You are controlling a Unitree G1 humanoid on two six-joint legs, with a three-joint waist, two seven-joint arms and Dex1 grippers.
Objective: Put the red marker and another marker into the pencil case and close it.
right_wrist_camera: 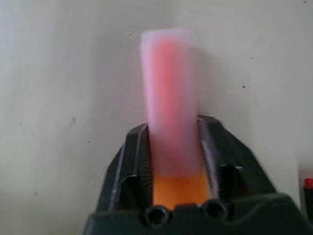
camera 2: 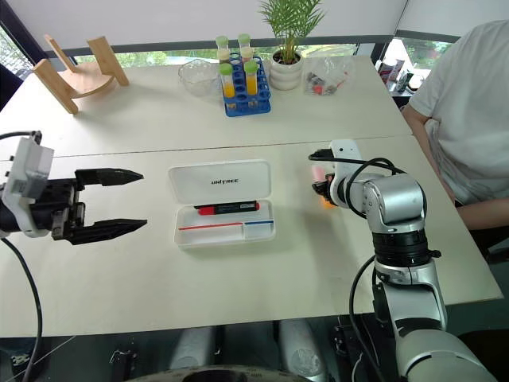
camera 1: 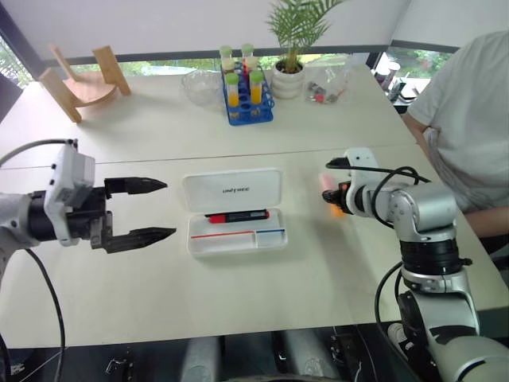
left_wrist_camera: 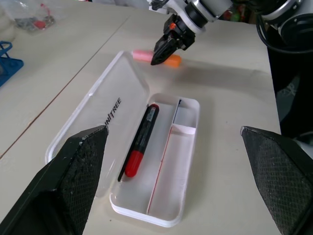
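— Lying in the long back compartment of the open pencil case [camera 1: 237, 235], the red marker [left_wrist_camera: 141, 140] has its dark barrel toward the right gripper, going by the left wrist view. The head views show the lid folded flat on the desk [camera 1: 159, 127] behind the tray, lettering up.

— And the other marker?

— The pink-orange marker [right_wrist_camera: 171, 112] is on the desk to the right of the case, apart from it. The right wrist view gives what the head views cannot: the right gripper [right_wrist_camera: 174, 147] has its fingers on both sides of the marker's orange end, pressed against it, with the pink end sticking out ahead. From the head, much of that is hidden behind the wrist, and just a pink-and-orange patch shows.

— Is the marker lifted?

— I cannot tell; in the left wrist view it looks to lie on the desk under the fingertips.

— The left side?

— The left gripper [camera 1: 155, 209] hovers left of the case, fingers spread wide, holding nothing.

— Anything farther out?

— A blue rack of tubes [camera 1: 245, 94], a potted plant [camera 1: 293, 48], a clear bowl [camera 2: 198, 77] and a wooden stand [camera 1: 79, 79] sit along the far edge. A person [camera 1: 465, 127] in a white shirt sits at the right.
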